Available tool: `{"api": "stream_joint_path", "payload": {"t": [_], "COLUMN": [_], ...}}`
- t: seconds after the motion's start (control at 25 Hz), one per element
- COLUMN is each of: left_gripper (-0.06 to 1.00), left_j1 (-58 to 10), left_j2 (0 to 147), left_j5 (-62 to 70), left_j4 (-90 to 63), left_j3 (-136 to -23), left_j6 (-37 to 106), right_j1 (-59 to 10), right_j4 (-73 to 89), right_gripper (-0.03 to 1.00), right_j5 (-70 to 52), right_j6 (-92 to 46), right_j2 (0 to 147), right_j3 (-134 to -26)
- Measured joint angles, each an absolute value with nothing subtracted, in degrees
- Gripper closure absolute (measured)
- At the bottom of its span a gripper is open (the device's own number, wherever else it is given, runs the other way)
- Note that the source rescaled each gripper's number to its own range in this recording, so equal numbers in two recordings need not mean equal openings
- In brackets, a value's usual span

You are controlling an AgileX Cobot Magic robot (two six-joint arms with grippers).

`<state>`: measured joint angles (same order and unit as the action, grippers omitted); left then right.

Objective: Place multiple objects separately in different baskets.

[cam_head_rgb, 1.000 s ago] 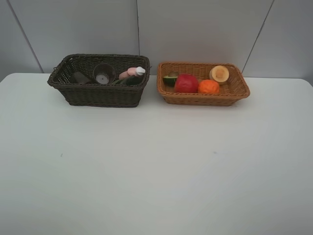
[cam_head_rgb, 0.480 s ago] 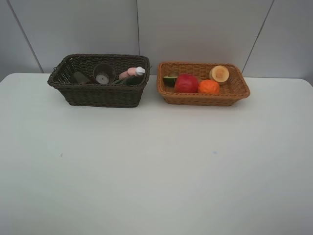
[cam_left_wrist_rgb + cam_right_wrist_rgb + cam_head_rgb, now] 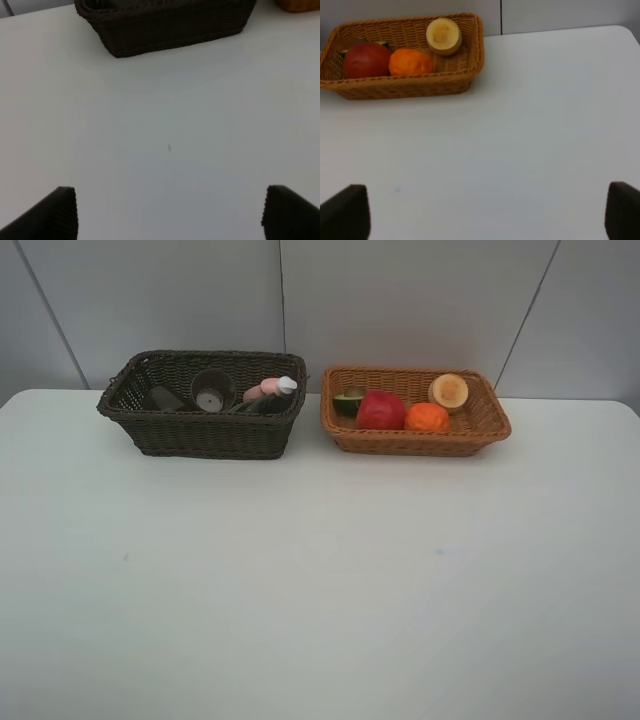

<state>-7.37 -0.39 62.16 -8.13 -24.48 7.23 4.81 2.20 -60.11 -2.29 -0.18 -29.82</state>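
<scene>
Two baskets sit side by side at the far edge of the white tabletop (image 3: 320, 580), just apart.

Left one: dark brown basket (image 3: 205, 430), deep, woven. Inside: a brownish see-through cup (image 3: 212, 392) lying on its side w/ its round bottom showing, another cup (image 3: 163, 398) to its left, a pink spray bottle (image 3: 266, 389) w/ a white cap, and a dark pump bottle (image 3: 268, 404) lying just beside it.

Right one: light orange-tan basket (image 3: 480, 425), shallow. Inside: a red apple (image 3: 381, 410), big & shiny, an orange (image 3: 427, 417) touching its right side, a cut fruit (image 3: 449, 391) w/ a pale round face leaning at the far right, and a halved avocado (image 3: 348, 402), green, at the left end.

Left gripper (image 3: 169, 212) is spread wide over bare tabletop, near side of the dark basket, holding nothing. Right gripper (image 3: 487, 212) is spread wide too, near side of the tan basket, also holding nothing.
</scene>
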Motion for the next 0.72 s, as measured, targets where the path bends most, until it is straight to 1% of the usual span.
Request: {"api": "stream_joint_path", "payload": {"t": [0.72], "left_gripper": [-0.06], "left_j1": [-7.37], "left_j2": [-0.39], "left_j5": [61.92], "left_j4": [-7.08], "left_j3": [-24.02], "left_j6": [7.05], "right_j1": [4.81], "right_j4": [2.2], "right_gripper": [-0.02], "right_j5": [-60.11], "right_j6": [-2.29], "right_j2": [-0.18], "right_j3": [-29.82]}}
